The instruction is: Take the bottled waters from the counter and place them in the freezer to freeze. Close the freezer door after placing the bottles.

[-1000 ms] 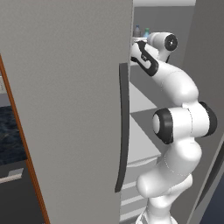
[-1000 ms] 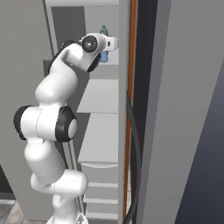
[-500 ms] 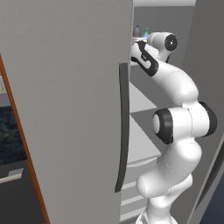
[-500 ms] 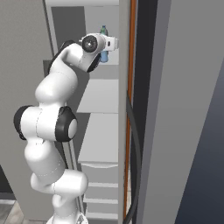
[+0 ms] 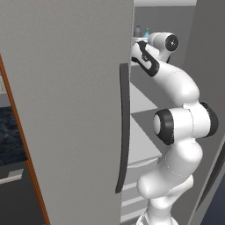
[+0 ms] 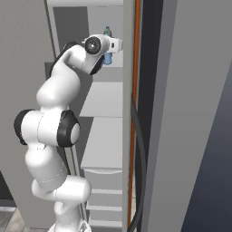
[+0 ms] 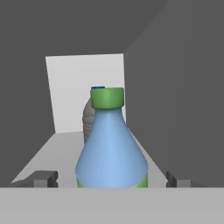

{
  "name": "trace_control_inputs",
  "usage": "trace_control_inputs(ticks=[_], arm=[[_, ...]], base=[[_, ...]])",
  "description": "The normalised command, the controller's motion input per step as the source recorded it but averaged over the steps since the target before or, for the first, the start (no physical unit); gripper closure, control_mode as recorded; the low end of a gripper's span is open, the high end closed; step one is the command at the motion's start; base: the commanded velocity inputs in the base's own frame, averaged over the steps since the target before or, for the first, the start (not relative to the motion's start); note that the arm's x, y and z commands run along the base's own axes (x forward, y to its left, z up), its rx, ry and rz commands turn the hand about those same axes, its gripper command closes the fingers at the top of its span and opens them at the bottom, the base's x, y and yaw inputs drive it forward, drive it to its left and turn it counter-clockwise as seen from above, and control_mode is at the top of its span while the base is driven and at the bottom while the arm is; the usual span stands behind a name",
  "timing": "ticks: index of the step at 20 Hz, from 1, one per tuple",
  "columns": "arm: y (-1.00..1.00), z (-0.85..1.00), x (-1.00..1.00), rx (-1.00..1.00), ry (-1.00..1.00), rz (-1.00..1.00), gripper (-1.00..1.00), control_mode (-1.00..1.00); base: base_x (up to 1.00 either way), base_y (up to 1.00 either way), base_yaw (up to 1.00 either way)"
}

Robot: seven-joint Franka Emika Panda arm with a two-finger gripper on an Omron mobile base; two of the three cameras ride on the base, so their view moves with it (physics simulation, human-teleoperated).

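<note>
From the left base view, a grey door panel (image 5: 66,110) hides most of the freezer (image 5: 145,110); two bottle tops peek behind my wrist. In the right base view, my hand covers the blue bottle (image 6: 108,56). In the hand view, my gripper (image 7: 111,179) stands wide around the blue bottle, the grey bottle (image 7: 89,118) mostly hidden behind.

Arm (image 5: 182,127) reared high, elbow bent, wrist level; gripper (image 7: 111,179) jaws spread wide, nothing clamped.

The grey-clear bottle (image 7: 87,118) stands almost wholly hidden behind the pale blue bottle (image 7: 111,148), whose base is cut off low in the hand view. From the left base view, the open grey door (image 5: 66,110) hides most of the freezer shelves.
</note>
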Motion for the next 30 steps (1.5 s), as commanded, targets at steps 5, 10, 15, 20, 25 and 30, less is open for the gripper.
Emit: trace_control_inputs(ticks=[5,10,15,20,25,30], arm=[[0.00,0.02,-0.02,0.00,0.00,0.00,-1.00,-1.00],[0.00,0.08,-0.24,0.00,0.00,0.00,-1.00,-1.00],[0.00,0.09,-0.28,0.00,0.00,0.00,-1.00,-1.00],[0.00,0.07,-0.32,0.00,0.00,0.00,-1.00,-1.00],[0.00,0.12,-0.51,0.00,0.00,0.00,-1.00,-1.00],[0.00,0.09,-0.89,0.00,0.00,-0.03,-1.00,-1.00]], base=[[0.00,0.00,0.00],[0.00,0.00,0.00],[0.00,0.00,0.00],[0.00,0.00,0.00],[0.00,0.00,0.00],[0.00,0.00,0.00]])
